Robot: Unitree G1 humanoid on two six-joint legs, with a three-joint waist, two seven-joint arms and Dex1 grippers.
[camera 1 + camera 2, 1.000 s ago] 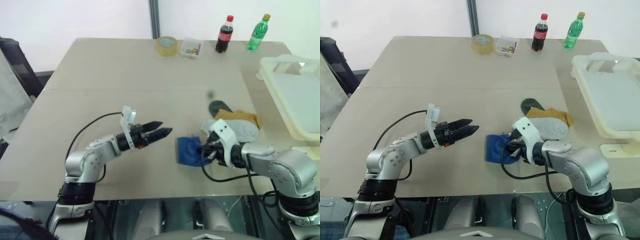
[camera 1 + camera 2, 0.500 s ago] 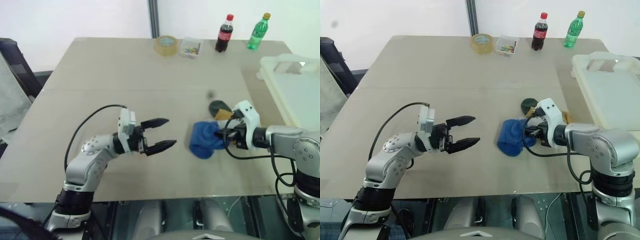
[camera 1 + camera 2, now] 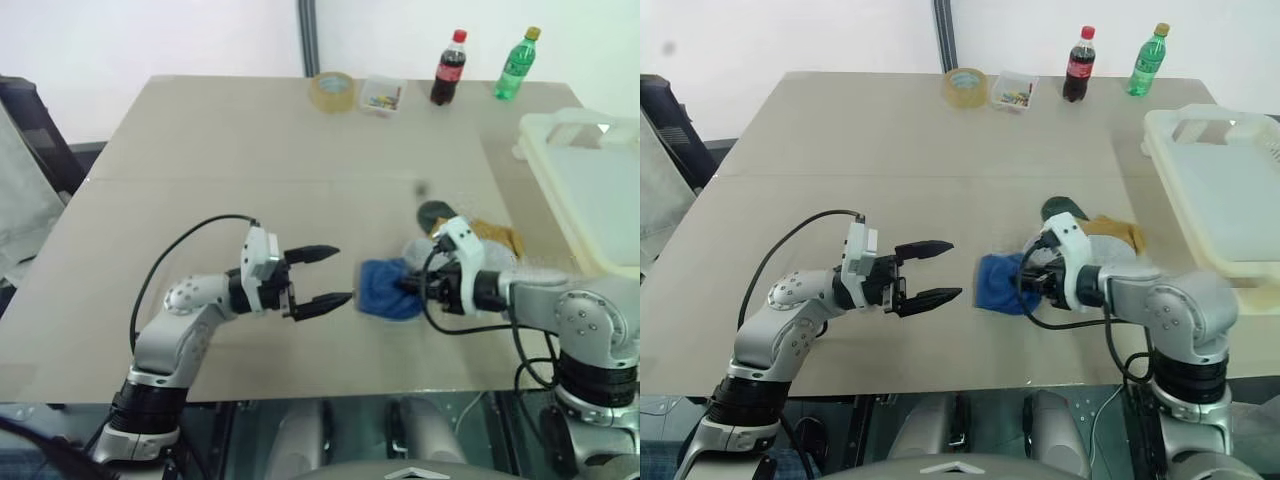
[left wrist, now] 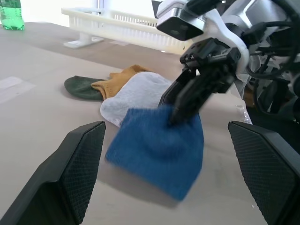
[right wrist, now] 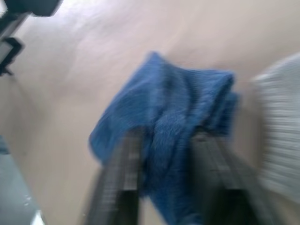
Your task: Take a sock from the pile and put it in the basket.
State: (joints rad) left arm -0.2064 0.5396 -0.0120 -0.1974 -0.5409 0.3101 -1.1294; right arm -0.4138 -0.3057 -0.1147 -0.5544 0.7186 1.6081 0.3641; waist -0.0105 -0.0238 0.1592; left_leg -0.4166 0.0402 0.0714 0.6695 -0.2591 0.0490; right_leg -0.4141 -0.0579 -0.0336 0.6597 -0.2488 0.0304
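The royal-blue sock (image 3: pixel 383 290) lies bunched just left of the pile, between my two grippers. My right gripper (image 3: pixel 408 286) points left into it. In the right wrist view its fingers (image 5: pixel 129 164) stand apart with a fold of the sock (image 5: pixel 164 108) between them. My left gripper (image 3: pixel 344 275) is open and level, pointing right, a short gap from the sock (image 4: pixel 157 154). The pile holds a grey-white sock (image 4: pixel 136 93), a mustard-yellow one (image 3: pixel 497 238) and a dark green one (image 3: pixel 435 212). The cream-white basket (image 3: pixel 575 122) stands at the table's right edge.
At the far edge of the table stand a roll of tape (image 3: pixel 334 91), a small clear box of coloured bits (image 3: pixel 382 96), a cola bottle (image 3: pixel 449 68) and a green bottle (image 3: pixel 516 64). Both arms hang over the table's near edge.
My right gripper swung right with the sock, then carried it back left toward the left gripper, and its fingers have parted. The left gripper rolled and drew back slightly.
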